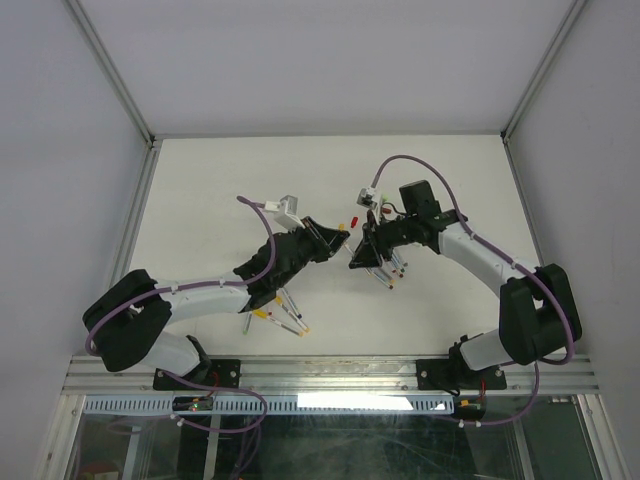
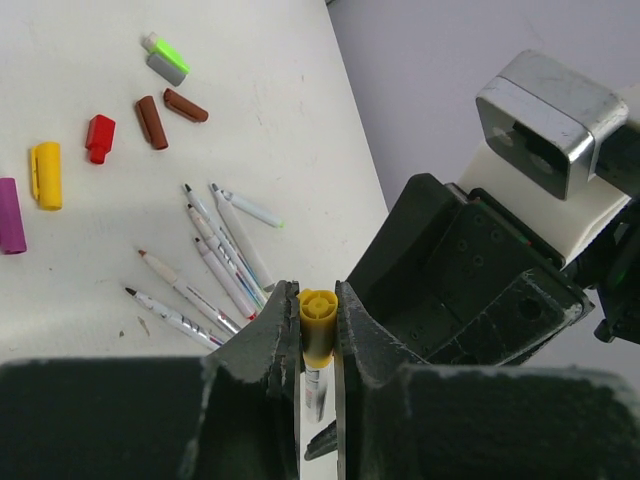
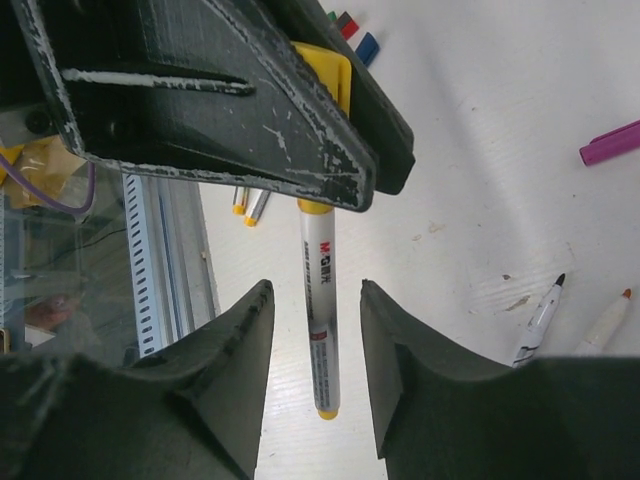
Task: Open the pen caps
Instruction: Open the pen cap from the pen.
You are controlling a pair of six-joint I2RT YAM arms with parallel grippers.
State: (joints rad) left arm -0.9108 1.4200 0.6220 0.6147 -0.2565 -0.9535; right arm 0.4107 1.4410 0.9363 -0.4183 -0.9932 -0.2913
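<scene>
So the white bench (image 1: 250,180) has both arms reaching in toward the middle. The left arm (image 1: 200,290) comes in low from the near left corner. The right arm (image 1: 480,255) bends in from the near right, and the two tips almost meet nose to nose.

The left gripper (image 1: 338,238) is clamped tight on the yellow cap (image 2: 317,322) of a pen (image 3: 320,330), one finger on each side. The right gripper (image 3: 315,290) is spread apart. Its fingers sit either side of the white barrel with a gap on both sides, so it's not holding anything.

The pen hangs above the bench with its long axis running from one gripper to the other. The capped end is in the left gripper, and the little yellow tail end points back at the right wrist. The cap is stubby and bright yellow, and it's on the barrel.

A bunch of uncapped pens (image 2: 215,265) lie fanned out on the bench. Near them are the loose caps: purple (image 2: 10,215), yellow (image 2: 45,175), red (image 2: 100,138), two dark red (image 2: 150,122) and a green-tipped one (image 2: 165,60). They're all lying flat, most of them apart from each other.
</scene>
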